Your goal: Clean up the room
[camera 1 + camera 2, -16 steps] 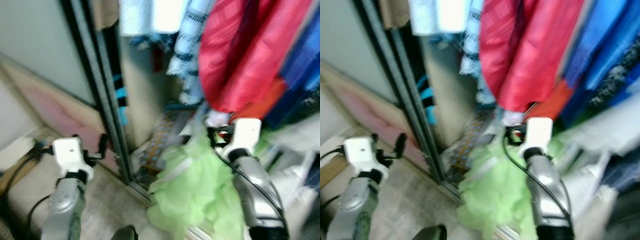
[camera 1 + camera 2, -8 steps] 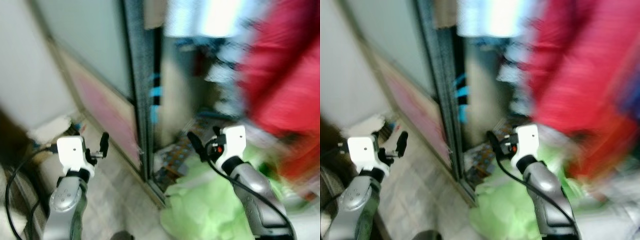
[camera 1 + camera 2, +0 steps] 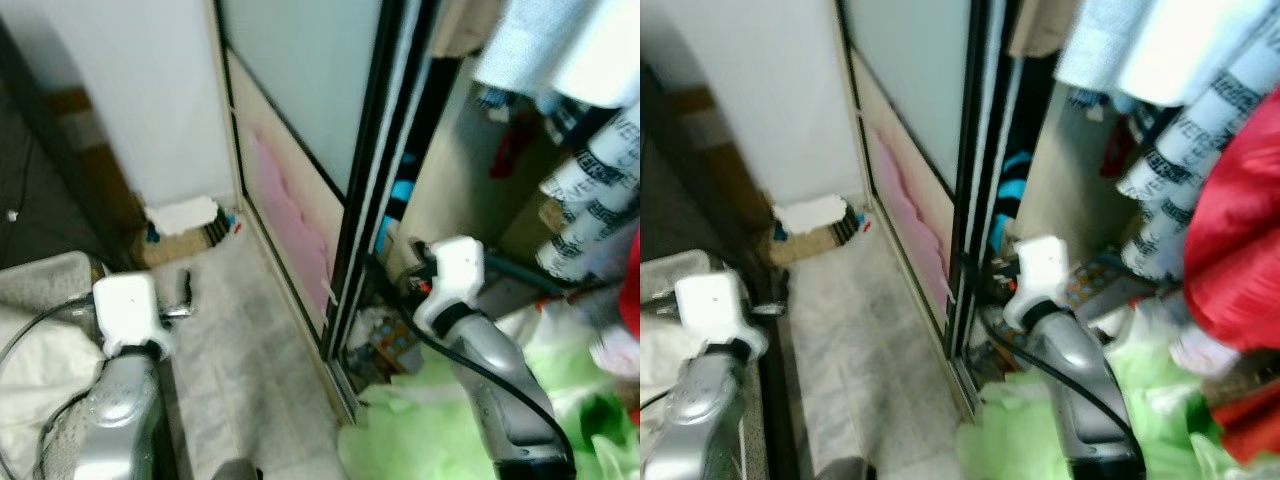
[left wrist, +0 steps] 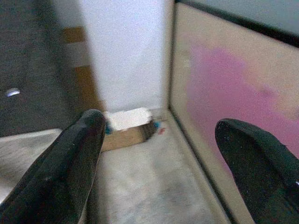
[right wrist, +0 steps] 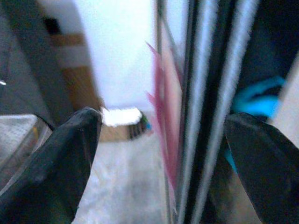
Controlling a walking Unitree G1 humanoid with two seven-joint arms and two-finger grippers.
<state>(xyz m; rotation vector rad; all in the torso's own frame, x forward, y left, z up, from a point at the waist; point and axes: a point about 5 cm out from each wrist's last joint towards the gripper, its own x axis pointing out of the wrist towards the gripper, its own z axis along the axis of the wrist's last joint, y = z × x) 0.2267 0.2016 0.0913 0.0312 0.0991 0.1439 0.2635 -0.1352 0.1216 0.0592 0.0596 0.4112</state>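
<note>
A heap of light green cloth (image 3: 430,435) lies on the floor at the mouth of an open closet, at the lower right. My right gripper (image 3: 396,272) is held up in front of the dark sliding-door frame (image 3: 372,150), left of and above the cloth; in the right wrist view its fingers (image 5: 70,154) stand wide apart with nothing between them. Over the pale tiled floor (image 3: 250,350) my left gripper (image 4: 161,123) is open and empty, facing a small cardboard box (image 4: 124,128) by the white wall.
Hanging clothes crowd the closet: a red garment (image 3: 1230,240), patterned white sleeves (image 3: 590,185), a light blue towel (image 3: 520,50). Small items (image 3: 385,340) lie on the closet floor. The door's lower panel is pink (image 3: 290,235). White bedding (image 3: 30,330) lies at the left.
The whole view has swung left and sharpened: the clothes slid to the right edge, the wall and box came in. My right gripper now fronts the door frame instead of the green cloth.
</note>
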